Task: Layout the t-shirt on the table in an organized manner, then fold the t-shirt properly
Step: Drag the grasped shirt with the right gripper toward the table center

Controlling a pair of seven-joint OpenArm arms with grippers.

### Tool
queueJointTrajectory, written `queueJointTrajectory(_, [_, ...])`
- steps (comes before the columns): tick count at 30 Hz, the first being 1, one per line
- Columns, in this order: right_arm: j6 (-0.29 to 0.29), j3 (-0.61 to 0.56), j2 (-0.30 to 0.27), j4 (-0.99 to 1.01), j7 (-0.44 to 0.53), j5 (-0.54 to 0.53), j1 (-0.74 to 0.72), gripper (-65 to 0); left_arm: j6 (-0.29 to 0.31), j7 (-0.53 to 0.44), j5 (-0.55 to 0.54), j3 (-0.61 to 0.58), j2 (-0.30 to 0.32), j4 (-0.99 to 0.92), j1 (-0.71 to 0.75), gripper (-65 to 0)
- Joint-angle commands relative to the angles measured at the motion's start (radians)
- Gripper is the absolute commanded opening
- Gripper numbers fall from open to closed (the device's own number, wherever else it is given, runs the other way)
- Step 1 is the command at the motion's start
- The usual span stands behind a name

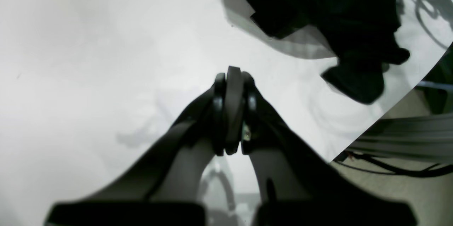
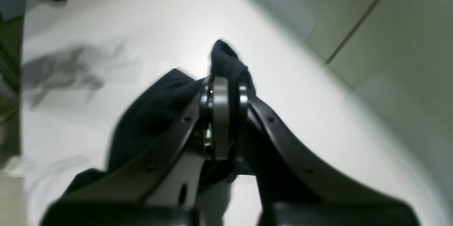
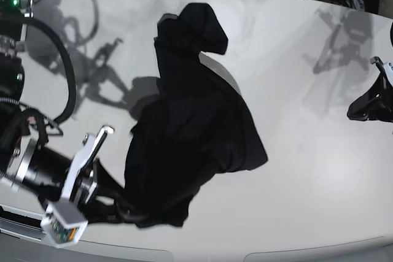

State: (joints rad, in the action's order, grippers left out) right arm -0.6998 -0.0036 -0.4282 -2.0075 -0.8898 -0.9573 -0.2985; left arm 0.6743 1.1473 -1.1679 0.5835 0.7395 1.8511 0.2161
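The t-shirt (image 3: pixel 190 133) hangs in a crumpled black mass from the right claw, partly lifted off the white desk (image 3: pixel 307 170), bunched and twisted, with one lobe reaching toward the far edge and the bulk sagging toward the near edge. Nothing of it is spread flat, so the laying-out is barely begun and the folding has not started at all. The right claw (image 2: pixel 226 91) is pressed together on a tuft of the dark cloth, which pokes out above its tips in the right wrist view; in the base view that arm sits at the near corner of the lifted cloth. The left claw (image 1: pixel 231 107) is pressed together on nothing, hovering over bare desk well apart from the shirt. What remains, by my reading: pull the cloth open, smooth body and sleeves flat, then make the folds.
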Motion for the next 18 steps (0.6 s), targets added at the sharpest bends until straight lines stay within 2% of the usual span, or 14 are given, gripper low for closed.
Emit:
queueJointTrajectory(1, [0.002,0.011,-0.013,-0.014,0.037,0.020,-0.057,-65.0,0.003,-0.018,-0.018,0.010,0.022,0.012,-0.008,-65.0])
queueJointTrajectory(7, [0.183,0.013,-0.024,0.048,0.037,0.340,-0.143,-65.0,0.006,0.005,-0.017,0.010,0.022,0.011,-0.003,-65.0])
queueJointTrajectory(9, [0.189,0.013,-0.024,0.108,0.023,0.390,-0.142,-65.0,0.006,0.003,-0.019,0.010,0.022,0.011,-0.003,-65.0])
queueJointTrajectory(12, [0.224,0.013,-0.023,0.235,-0.066,0.443,-0.143,-65.0,0.006,0.001,-0.019,0.010,0.022,0.012,-0.003,-65.0])
queueJointTrajectory(14, [0.223,0.013,-0.024,0.353,-0.122,0.479,-0.142,-65.0,0.006,0.000,-0.019,0.010,0.022,0.012,-0.003,-65.0])
queueJointTrajectory(17, [0.191,0.013,-0.024,0.571,-0.118,0.575,-0.144,-65.0,0.006,0.001,-0.018,0.010,0.022,0.012,-0.003,-65.0])
queueJointTrajectory(18, [0.187,0.013,-0.024,0.647,-0.100,0.597,-0.146,-61.8,0.006,0.002,-0.018,0.010,0.022,0.012,-0.003,-65.0])
